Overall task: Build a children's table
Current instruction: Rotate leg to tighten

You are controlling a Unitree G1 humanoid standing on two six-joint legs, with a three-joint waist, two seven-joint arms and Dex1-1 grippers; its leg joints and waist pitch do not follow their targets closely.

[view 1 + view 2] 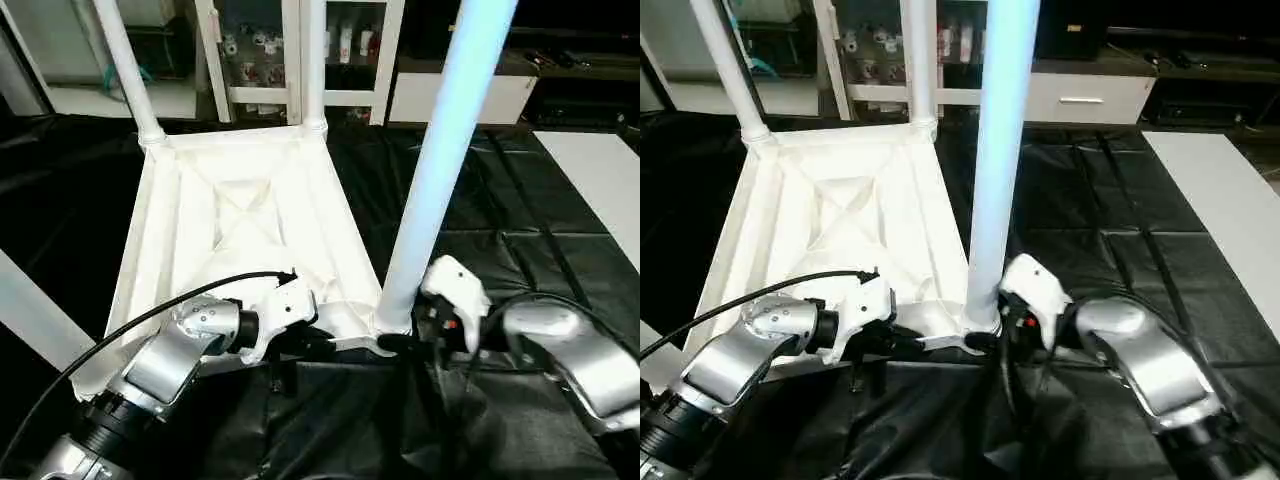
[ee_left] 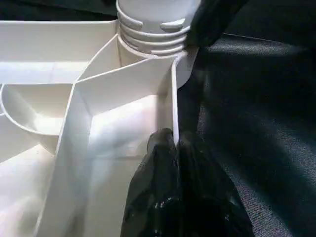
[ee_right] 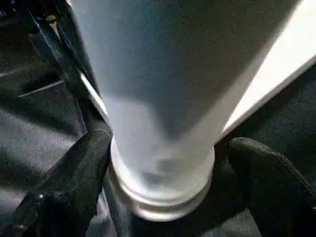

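Observation:
The white tabletop [image 1: 240, 220] lies upside down on black cloth, ribbed underside up. Legs stand in its far left [image 1: 125, 60], far right [image 1: 312, 60] and near right [image 1: 440, 170] corner sockets. Another white tube [image 1: 30, 310] slants past the near left corner; its foot is hidden behind my left arm. My left gripper [image 2: 175, 140] is shut on the thin near rim wall [image 2: 174, 98], close to the near right socket. My right gripper [image 3: 165, 148] is open, with one finger [image 3: 79, 173] beside the base of the near right leg and the other [image 3: 261, 173] a small gap away.
A flat white board [image 1: 600, 190] lies on the black cloth [image 1: 480, 230] at the right. White cabinets and shelves [image 1: 260, 60] stand behind the table. My two forearms cross the near edge of the work area.

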